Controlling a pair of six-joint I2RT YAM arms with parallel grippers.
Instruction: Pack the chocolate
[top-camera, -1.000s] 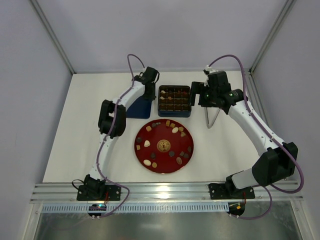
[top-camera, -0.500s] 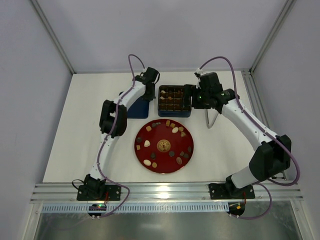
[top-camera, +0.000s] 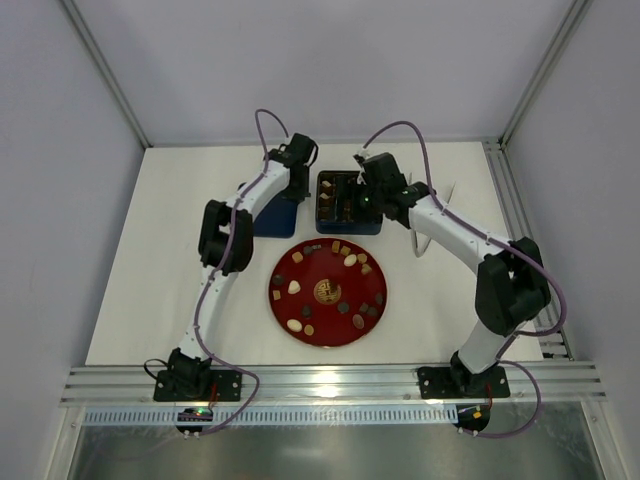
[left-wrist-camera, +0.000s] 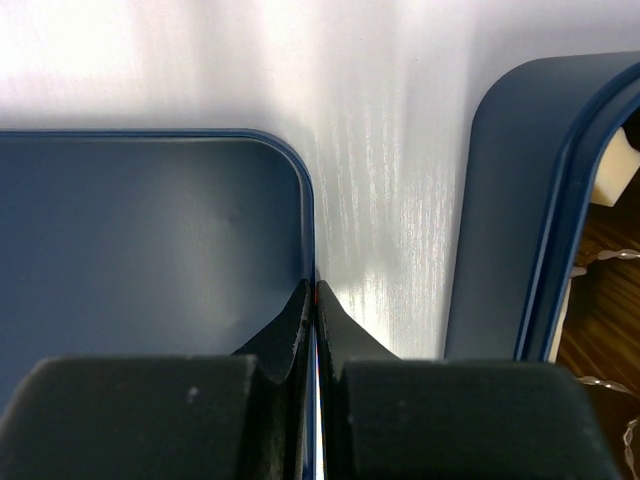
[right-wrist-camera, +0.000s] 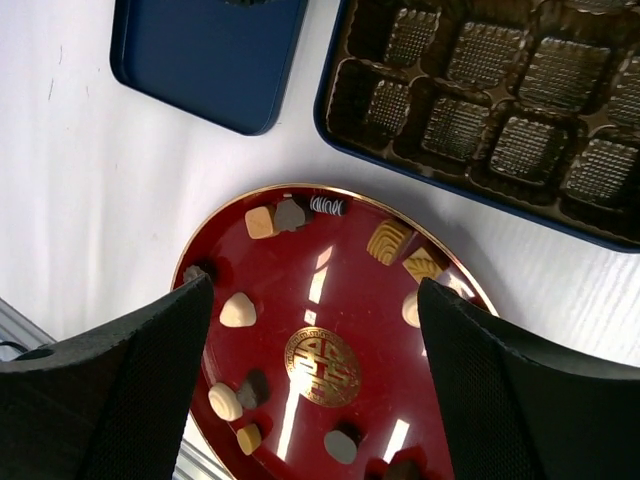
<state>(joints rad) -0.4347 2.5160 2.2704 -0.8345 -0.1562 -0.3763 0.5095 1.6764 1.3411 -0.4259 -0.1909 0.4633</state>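
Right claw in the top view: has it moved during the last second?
Yes. The right claw went left: it was beside the right edge of the blue tin and now hangs over the tin.

I count one round red plate (top-camera: 320, 272) carrying roughly eighteen pieces of chocolate (top-camera: 294, 288), one square dark-blue tin (top-camera: 348, 229) with a gridded insert, and one dark-blue lid (top-camera: 280, 222), all on one white worktop (top-camera: 150, 280).
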